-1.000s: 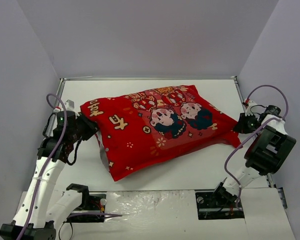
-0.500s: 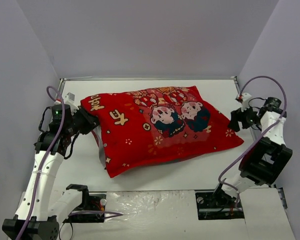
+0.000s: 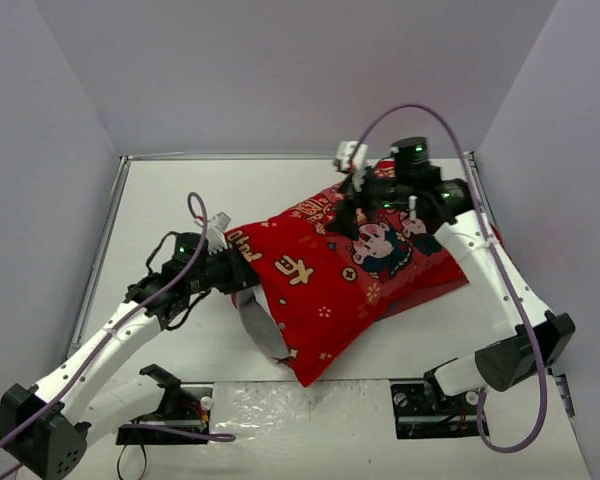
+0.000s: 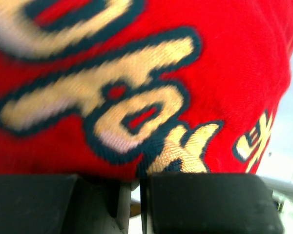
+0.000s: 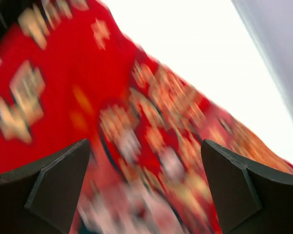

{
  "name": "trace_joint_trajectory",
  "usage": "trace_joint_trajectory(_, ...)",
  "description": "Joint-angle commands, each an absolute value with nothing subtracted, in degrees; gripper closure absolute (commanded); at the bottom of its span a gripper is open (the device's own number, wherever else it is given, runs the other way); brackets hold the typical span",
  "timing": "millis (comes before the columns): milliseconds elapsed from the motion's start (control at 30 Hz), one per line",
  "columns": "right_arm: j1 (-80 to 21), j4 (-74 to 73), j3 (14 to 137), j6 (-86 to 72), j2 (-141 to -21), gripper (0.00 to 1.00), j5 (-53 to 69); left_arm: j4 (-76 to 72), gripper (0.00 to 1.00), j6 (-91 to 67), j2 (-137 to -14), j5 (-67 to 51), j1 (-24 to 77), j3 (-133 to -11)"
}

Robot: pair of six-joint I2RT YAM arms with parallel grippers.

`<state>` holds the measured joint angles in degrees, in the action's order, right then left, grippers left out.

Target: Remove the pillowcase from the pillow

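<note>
Red woven fabric, the pillowcase (image 3: 330, 290) lies plump and wedge-shaped across the middle of the white table (image 3: 170, 200). It is printed with two cartoon children, small flowers and dark-outlined gold characters that I cannot read. Along its near left edge curls a pale grey strip (image 3: 258, 330); pillow or lining, I cannot tell. The left gripper (image 4: 136, 185) has its black fingers (image 4: 210, 204) almost pressed together, pinching the pillowcase's left end. The right gripper (image 5: 145, 142) hangs spread wide above the blurred print.
</note>
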<state>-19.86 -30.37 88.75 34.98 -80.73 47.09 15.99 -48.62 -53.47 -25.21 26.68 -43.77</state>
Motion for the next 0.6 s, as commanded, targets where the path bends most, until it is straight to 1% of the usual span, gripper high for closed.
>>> trace_joint_trajectory(0,-30.3,-18.8,90.7,10.8,-84.8,0.08,34.8,3.0,0.98,-51.3,-55.0,-21.4,32.5,-43.9)
trace_joint_trajectory(133,-32.7,-19.7,91.9,12.2,-89.3,0.09,33.8,-2.4,0.98,-53.9,-55.2,-18.1,34.5,-41.3)
trace_joint_trajectory(200,-33.7,-22.8,92.6,18.1,-90.0,0.08,37.7,-4.1,0.98,-55.0,-54.8,-17.1,35.2,-40.1)
trace_joint_trajectory(267,-35.5,-26.7,92.9,26.2,-90.3,0.05,41.1,-4.9,0.98,-55.6,-54.7,-16.3,35.5,-39.7)
trace_joint_trajectory(333,-36.6,-27.1,91.8,28.1,-90.5,0.05,38.4,-4.7,0.98,-55.6,-54.5,-15.9,36.0,-39.6)
trace_joint_trajectory(400,-36.6,-26.9,91.8,29.5,-92.0,0.17,34.2,-4.4,0.98,-55.8,-54.3,-15.6,36.5,-39.6)
trace_joint_trajectory(433,-36.2,-26.9,92.1,29.9,-92.8,0.29,33.6,-4.2,0.98,-55.8,-53.9,-15.5,36.6,-39.4)
trace_joint_trajectory(533,-33.6,-26.8,93.7,28.7,-95.4,0.50,35.6,-4.0,0.98,-56.3,-52.7,-14.9,36.8,-38.7)
trace_joint_trajectory(567,-33.1,-26.8,94.0,28.5,-95.7,0.63,36.2,-3.7,0.98,-56.6,-52.5,-14.7,36.9,-38.1)
